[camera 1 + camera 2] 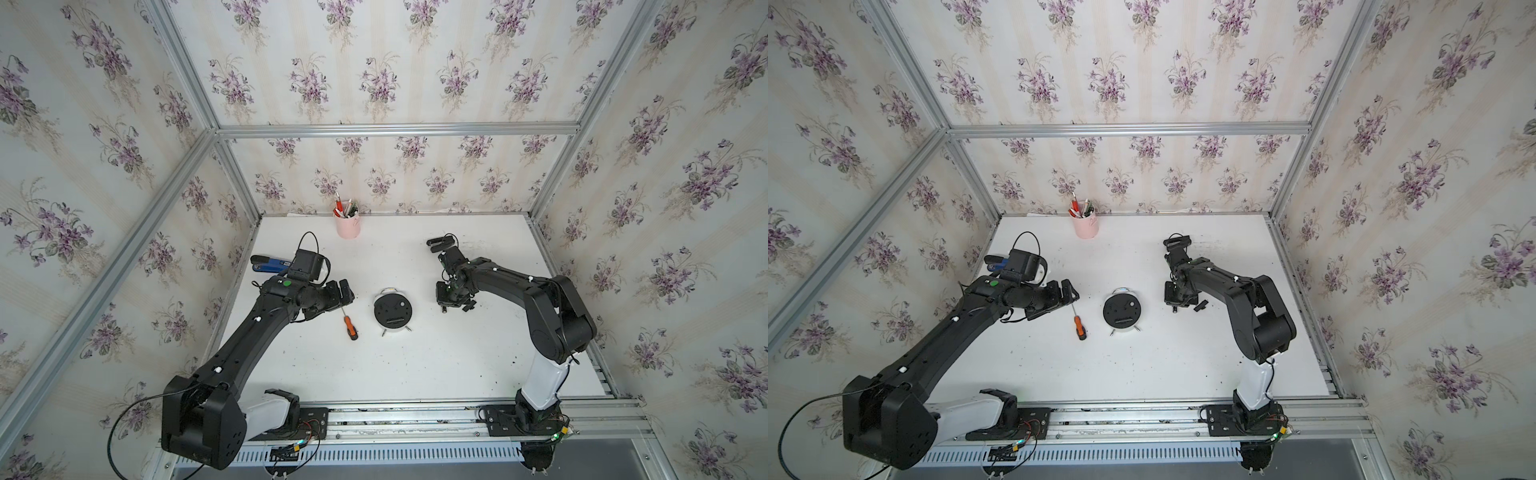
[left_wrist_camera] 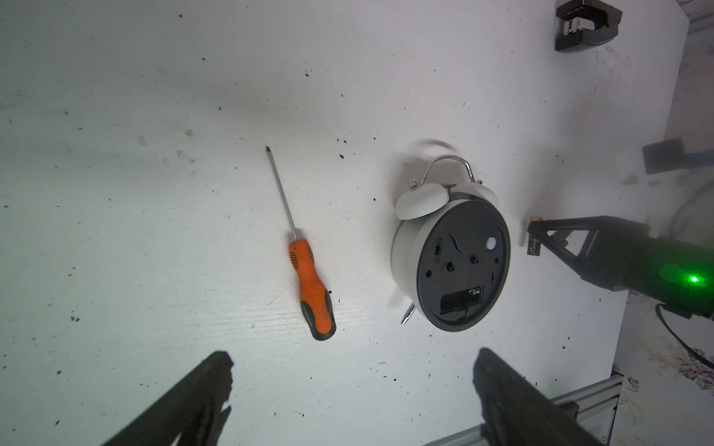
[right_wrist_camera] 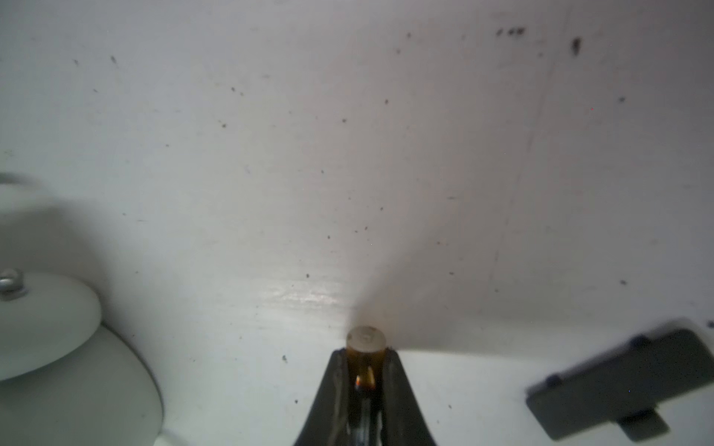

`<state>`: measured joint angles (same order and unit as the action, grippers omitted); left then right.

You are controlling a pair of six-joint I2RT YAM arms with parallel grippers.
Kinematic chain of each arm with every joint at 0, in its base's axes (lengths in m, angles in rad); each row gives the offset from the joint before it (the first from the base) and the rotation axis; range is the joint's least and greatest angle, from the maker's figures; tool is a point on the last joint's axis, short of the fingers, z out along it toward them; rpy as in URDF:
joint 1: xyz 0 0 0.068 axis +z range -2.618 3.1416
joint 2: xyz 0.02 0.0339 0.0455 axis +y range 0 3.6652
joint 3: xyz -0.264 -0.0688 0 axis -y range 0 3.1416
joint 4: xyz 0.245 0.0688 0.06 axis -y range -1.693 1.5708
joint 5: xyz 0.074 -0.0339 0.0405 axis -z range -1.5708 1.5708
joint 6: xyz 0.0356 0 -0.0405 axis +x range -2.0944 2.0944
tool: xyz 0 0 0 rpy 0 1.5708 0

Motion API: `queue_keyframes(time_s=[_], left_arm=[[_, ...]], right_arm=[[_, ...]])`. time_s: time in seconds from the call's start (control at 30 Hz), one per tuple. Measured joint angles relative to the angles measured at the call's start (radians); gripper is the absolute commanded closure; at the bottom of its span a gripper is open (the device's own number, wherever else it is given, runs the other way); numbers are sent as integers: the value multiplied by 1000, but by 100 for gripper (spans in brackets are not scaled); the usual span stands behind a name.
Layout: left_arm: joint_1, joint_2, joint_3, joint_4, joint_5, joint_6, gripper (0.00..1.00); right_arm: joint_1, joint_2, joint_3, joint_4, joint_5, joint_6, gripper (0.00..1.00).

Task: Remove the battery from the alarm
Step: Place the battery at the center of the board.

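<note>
The alarm (image 1: pixel 392 309) (image 1: pixel 1122 311) lies face down mid-table, black back up, and its battery slot (image 2: pixel 461 301) is open and looks empty. To its right, my right gripper (image 1: pixel 445 308) (image 1: pixel 1175 308) (image 3: pixel 366 353) is shut on the battery (image 3: pixel 366 341) (image 2: pixel 534 241), whose pale end pokes out past the fingertips, low over the table. I cannot tell whether the battery touches the table. My left gripper (image 1: pixel 347 291) (image 1: pixel 1071 293) (image 2: pixel 353 357) hangs wide open left of the alarm, above the screwdriver's tip, holding nothing.
An orange-handled screwdriver (image 1: pixel 349 326) (image 2: pixel 311 285) lies between the left gripper and the alarm. The black battery cover (image 1: pixel 469 306) (image 3: pixel 618 386) lies beside the right gripper. A pink pen cup (image 1: pixel 347 226) stands at the back and a blue stapler (image 1: pixel 268 264) at the left edge.
</note>
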<state>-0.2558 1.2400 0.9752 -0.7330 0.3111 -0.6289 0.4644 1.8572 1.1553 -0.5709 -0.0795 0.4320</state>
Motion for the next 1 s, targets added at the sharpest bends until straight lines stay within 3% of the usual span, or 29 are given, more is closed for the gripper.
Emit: queue_keyframes(time_s=[0.2, 0.4, 0.77, 0.9, 1.0], left_arm=[[-21, 21, -18, 40, -5, -7, 0], [-35, 50, -20, 50, -9, -6, 0], [-66, 63, -45, 79, -20, -6, 1], [-97, 76, -53, 84, -30, -7, 8], [-128, 93, -52, 93, -42, -14, 18]], right_arm=[[-1, -3, -27, 69, -3, -32, 67], [-1, -31, -44, 87, 7, -40, 55], [0, -151, 30, -11, 11, -30, 53], [21, -189, 55, -9, -64, -15, 53], [107, -193, 93, -6, -125, -12, 54]])
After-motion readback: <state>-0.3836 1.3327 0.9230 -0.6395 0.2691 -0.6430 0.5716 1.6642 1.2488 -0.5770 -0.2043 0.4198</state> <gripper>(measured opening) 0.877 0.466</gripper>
